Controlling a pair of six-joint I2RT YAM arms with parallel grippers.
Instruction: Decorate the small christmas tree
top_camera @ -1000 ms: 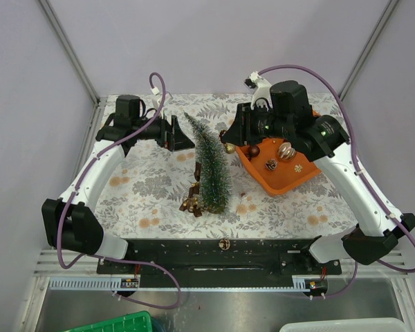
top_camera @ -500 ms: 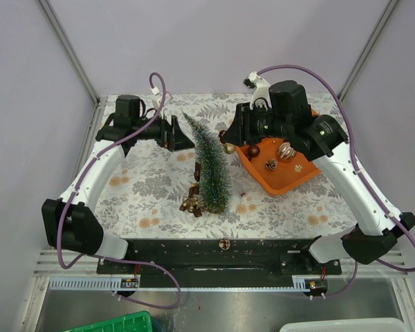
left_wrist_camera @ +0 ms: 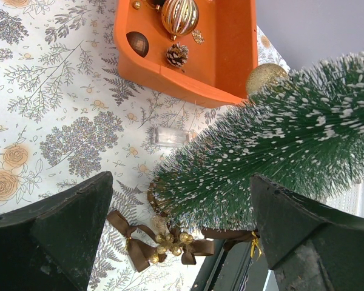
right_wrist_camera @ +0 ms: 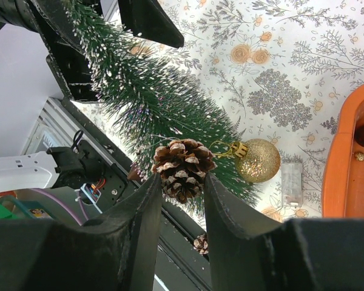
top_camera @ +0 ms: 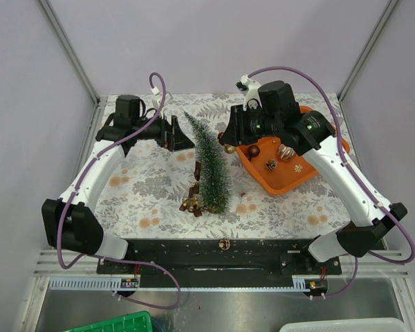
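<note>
Left gripper (top_camera: 182,133): jaws spread wide, just left of the top of the small christmas tree (top_camera: 211,169), a slim cone of dark green bristles with white tips, standing mid-table on the floral tablecloth (top_camera: 138,180); only the right wrist view shows the tree's upper part lying between those black fingers (right_wrist_camera: 148,21); contact cannot be told.

At the tree's foot, left side: brown ribbon bows with gold beads (left_wrist_camera: 164,245); the left wrist view shows two, the top view only a brown clump.

Right gripper (right_wrist_camera: 181,182), just right of the tree's upper half: pinching one brown pinecone with pale-tipped scales (right_wrist_camera: 181,162) between its fingers; this grip is hidden from the top view. Just beside the pinecone, at the tree's right flank: one gold glitter ball (right_wrist_camera: 258,160) with a cord loop.

One small clear plastic piece (left_wrist_camera: 170,136) lies flat between tree and tray; both wrist views show it.

Right of the tree: one orange plastic tray (top_camera: 277,183), holding one dark brown ball (top_camera: 254,150), one second pinecone (top_camera: 270,164), one ribbed gold ball (top_camera: 286,151) and one small flat gold piece (top_camera: 299,167).
</note>
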